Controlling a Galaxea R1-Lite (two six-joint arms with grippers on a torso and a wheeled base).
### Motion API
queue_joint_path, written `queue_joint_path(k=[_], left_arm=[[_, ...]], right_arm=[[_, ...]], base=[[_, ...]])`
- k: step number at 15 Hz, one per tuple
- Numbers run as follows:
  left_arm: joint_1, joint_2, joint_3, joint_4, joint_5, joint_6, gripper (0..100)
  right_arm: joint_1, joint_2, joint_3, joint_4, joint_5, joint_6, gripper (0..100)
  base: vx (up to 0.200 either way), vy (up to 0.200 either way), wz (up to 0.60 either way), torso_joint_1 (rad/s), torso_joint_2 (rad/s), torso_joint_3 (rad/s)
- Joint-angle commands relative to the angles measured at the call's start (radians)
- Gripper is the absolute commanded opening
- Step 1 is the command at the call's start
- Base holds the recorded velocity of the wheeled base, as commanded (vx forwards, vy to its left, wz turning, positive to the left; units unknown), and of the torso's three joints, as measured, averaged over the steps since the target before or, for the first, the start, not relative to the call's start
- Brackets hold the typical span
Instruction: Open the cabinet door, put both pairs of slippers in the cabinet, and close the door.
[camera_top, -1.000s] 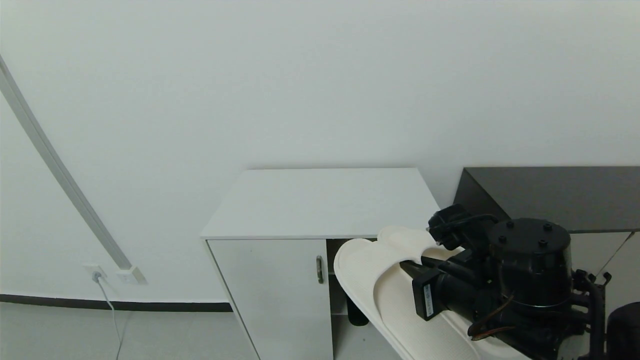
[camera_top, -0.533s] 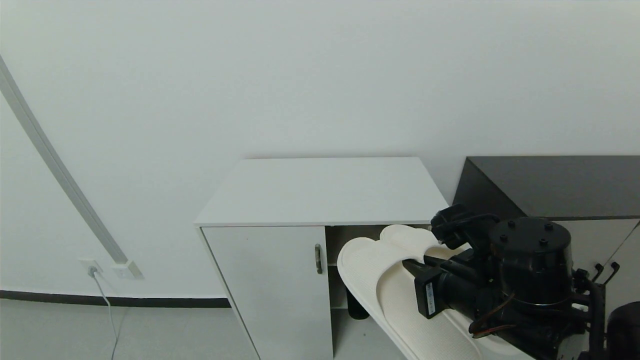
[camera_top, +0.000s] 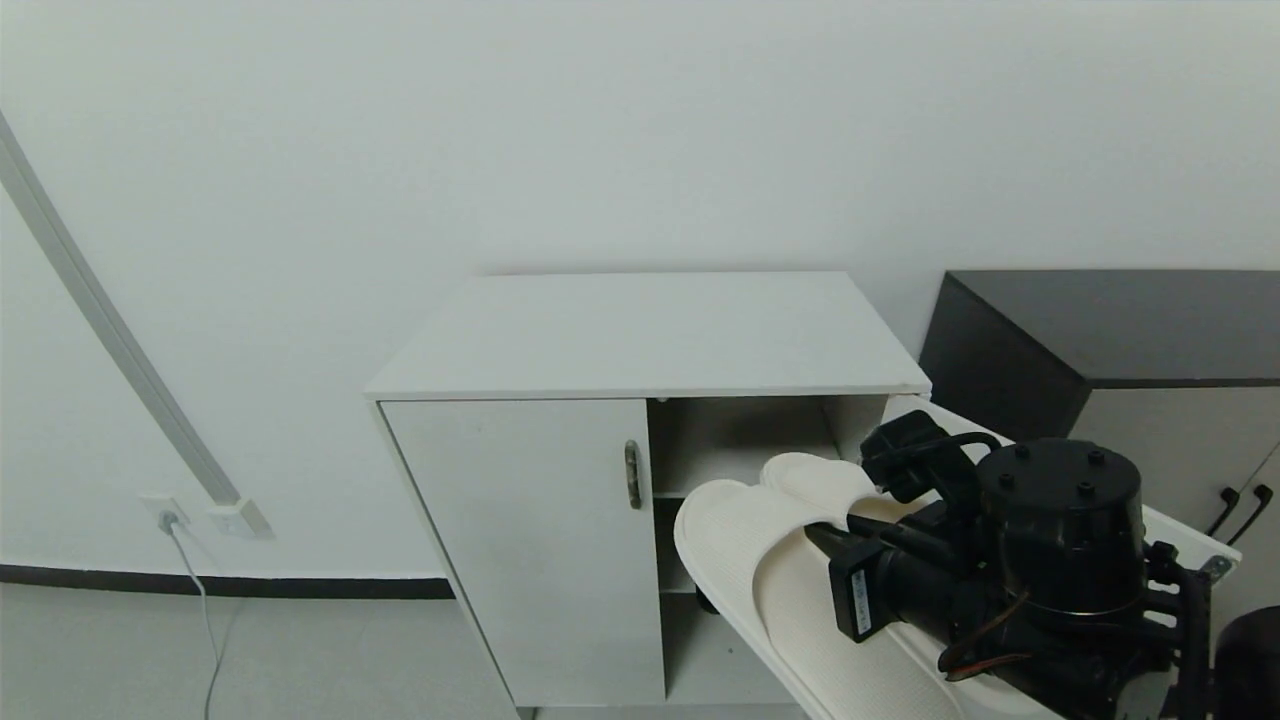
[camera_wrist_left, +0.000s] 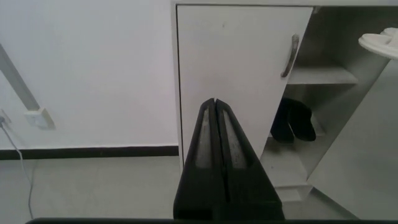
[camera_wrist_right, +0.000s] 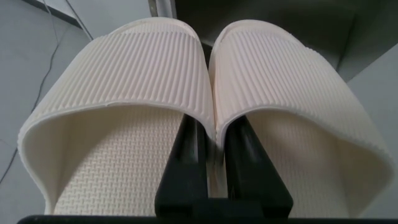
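Before the open cabinet (camera_top: 650, 330), slippers (camera_top: 730, 540) are held pinched by the right gripper (camera_wrist_right: 214, 134); the left gripper (camera_wrist_left: 214, 121) is pressed together. Toes may be snagged on the shelf (camera_wrist_left: 323, 76) and the slippers knocked loose.

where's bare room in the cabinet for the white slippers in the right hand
The top shelf, between the shut left door and the open right door, looks bare. Below it the dark slippers reach the front edge of the middle shelf; the cabinet floor below them is free.
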Motion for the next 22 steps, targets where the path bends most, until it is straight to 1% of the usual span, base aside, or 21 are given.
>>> queue_joint_path(k=[1,13,18,22], left_arm=[[0.001,0.001,0.000,0.000,0.000,0.000,0],[0.001,0.001,0.000,0.000,0.000,0.000,0],[0.001,0.001,0.000,0.000,0.000,0.000,0],[0.001,0.001,0.000,0.000,0.000,0.000,0]], right_arm=[[0.000,0.001,0.000,0.000,0.000,0.000,0],[-0.003,0.015,0.000,-0.002,0.000,0.000,0],[-0.001,0.017,0.003,0.000,0.000,0.000,0],[0.000,0.020,0.002,-0.002,0.000,0.000,0]], base=[[0.000,0.000,0.00,-0.207,0.54,0.320],[0.000,0.000,0.00,-0.167,0.50,0.327],[0.000,0.000,0.00,-0.098,0.46,0.356],[0.000,0.000,0.00,-0.035,0.44,0.395]])
